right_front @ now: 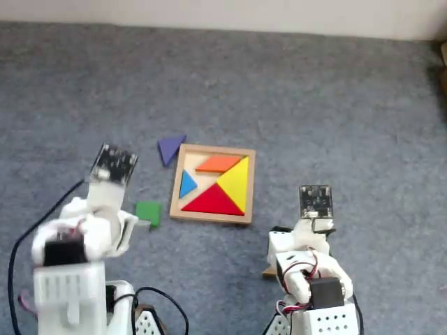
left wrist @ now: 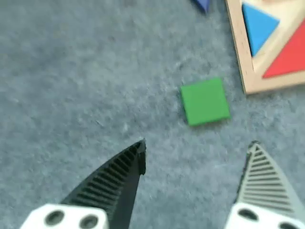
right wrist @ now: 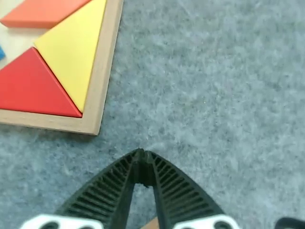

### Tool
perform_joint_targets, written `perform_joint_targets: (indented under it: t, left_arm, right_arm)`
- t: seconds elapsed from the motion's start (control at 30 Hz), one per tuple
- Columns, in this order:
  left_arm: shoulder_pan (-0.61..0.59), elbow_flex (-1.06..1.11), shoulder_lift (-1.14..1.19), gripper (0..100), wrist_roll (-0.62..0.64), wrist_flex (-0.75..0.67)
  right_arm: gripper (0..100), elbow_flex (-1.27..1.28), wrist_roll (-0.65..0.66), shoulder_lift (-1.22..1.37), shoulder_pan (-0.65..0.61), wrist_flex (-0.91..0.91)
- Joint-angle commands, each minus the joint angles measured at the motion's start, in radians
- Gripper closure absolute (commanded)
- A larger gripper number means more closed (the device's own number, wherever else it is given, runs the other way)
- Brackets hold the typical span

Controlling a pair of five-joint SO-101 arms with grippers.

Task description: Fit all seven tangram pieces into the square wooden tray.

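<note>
The square wooden tray (right_front: pixel 213 149) lies mid-table and holds an orange parallelogram (right_front: pixel 218 163), a yellow triangle (right_front: pixel 237 183), a red triangle (right_front: pixel 213 201) and a small blue triangle (right_front: pixel 187 184). A purple triangle (right_front: pixel 170 148) rests on the carpet just off the tray's far left corner. A green square (left wrist: pixel 205 101) lies beside the tray's near left corner (left wrist: pixel 248 86). My left gripper (left wrist: pixel 198 145) hovers open just short of the green square, holding nothing. My right gripper (right wrist: pixel 142 153) is shut and empty, off the tray's near right corner (right wrist: pixel 93 126).
A small brown piece (right_front: pixel 269 273) lies on the carpet by the right arm's base (right_front: pixel 314 293). Grey carpet covers the table on all sides. The left arm (right_front: pixel 98 216) stands left of the tray.
</note>
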Motion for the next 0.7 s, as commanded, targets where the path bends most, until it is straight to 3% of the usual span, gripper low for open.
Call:
perform_joint_targets:
  t: [0.0,0.23,0.67]
  left_arm:
    - [0.015,-0.116,0.302,67,-0.006,-0.069]
    - [0.015,-0.206,0.716,67,-0.003,-0.253]
    - [0.093,-0.397,1.075,69,0.101,-0.278]
  right_arm:
    - [99.3,0.122,0.008,-0.005,0.012,0.002]
    - [99.3,0.122,0.008,-0.005,0.012,0.002]
    - [99.3,0.122,0.008,-0.005,0.012,0.004]
